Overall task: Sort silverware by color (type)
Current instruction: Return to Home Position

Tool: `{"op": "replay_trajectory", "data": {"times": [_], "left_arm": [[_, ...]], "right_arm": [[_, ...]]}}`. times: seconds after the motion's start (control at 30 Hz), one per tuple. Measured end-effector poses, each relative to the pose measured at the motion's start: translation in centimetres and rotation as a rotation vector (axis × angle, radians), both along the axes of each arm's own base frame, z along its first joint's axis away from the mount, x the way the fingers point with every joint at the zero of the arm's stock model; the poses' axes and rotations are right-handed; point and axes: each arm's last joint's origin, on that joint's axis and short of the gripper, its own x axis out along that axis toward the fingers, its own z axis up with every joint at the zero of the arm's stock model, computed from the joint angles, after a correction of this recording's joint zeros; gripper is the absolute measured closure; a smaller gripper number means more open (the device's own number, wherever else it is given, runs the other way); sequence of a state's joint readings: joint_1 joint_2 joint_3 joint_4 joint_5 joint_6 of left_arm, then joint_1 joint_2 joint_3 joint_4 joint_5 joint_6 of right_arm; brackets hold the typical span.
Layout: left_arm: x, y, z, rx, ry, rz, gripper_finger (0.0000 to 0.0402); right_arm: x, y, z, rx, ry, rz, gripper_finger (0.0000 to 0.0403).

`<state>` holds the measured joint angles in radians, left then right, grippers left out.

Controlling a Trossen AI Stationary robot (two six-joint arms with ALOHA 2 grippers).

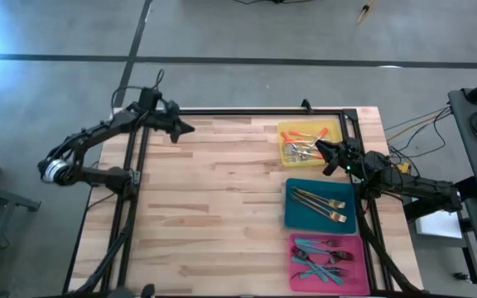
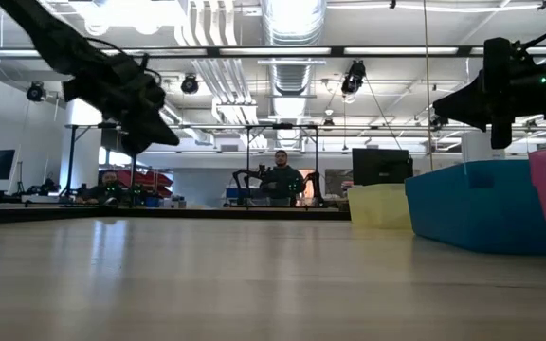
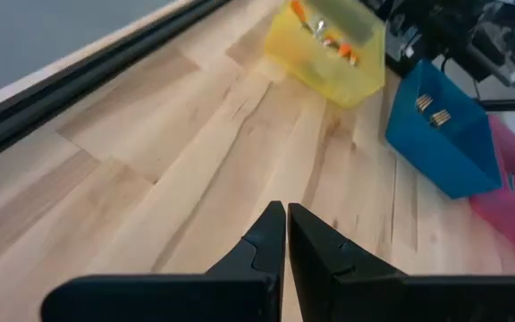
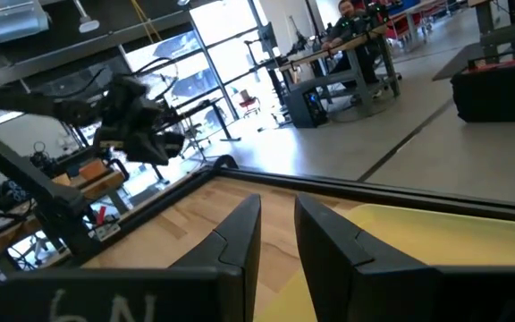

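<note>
Red-orange-handled silverware (image 1: pixel 305 137) lies in the yellow tray (image 1: pixel 286 159), gold forks (image 1: pixel 321 204) in the teal tray (image 1: pixel 293 217), and teal-handled pieces (image 1: pixel 321 257) in the pink tray (image 1: pixel 296 245). The three trays stand in a row along the table's right side. My right gripper (image 1: pixel 323 151) hovers above the yellow tray's right part, its fingers a narrow gap apart with nothing between them (image 4: pixel 276 215). My left gripper (image 1: pixel 190 128) hangs in the air over the table's far left part, shut and empty (image 3: pixel 286 215).
Bare wooden tabletop (image 1: pixel 214 207) stretches from the trays to the left edge. A dark metal frame (image 1: pixel 247 110) runs along the far edge and down both sides. Beyond the table, people (image 2: pixel 281 180) sit at desks in the room.
</note>
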<state>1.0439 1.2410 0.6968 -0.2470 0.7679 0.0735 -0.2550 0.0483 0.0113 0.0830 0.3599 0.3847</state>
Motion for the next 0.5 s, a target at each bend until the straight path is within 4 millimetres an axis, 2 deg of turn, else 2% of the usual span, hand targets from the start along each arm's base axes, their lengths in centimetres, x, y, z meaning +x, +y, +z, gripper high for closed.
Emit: {"op": "replay_trajectory", "data": {"times": [0.17,0.4,0.5], "left_arm": [[-1.4,-2.3,-0.8,0.08,-0.091,0.084,0.0401],[-3.2,-4.1,-0.9,0.455,-0.191,0.3,0.0401],[-3.9,-5.0,-2.0,0.518,-0.165,0.363,0.0401]], "right_arm": [[0.0,0.0,0.0,0.0,0.0,0.0,0.0339],[0.0,0.0,0.0,0.0,0.0,0.0,0.0339],[0.0,0.0,0.0,0.0,0.0,0.0,0.0339]]}}
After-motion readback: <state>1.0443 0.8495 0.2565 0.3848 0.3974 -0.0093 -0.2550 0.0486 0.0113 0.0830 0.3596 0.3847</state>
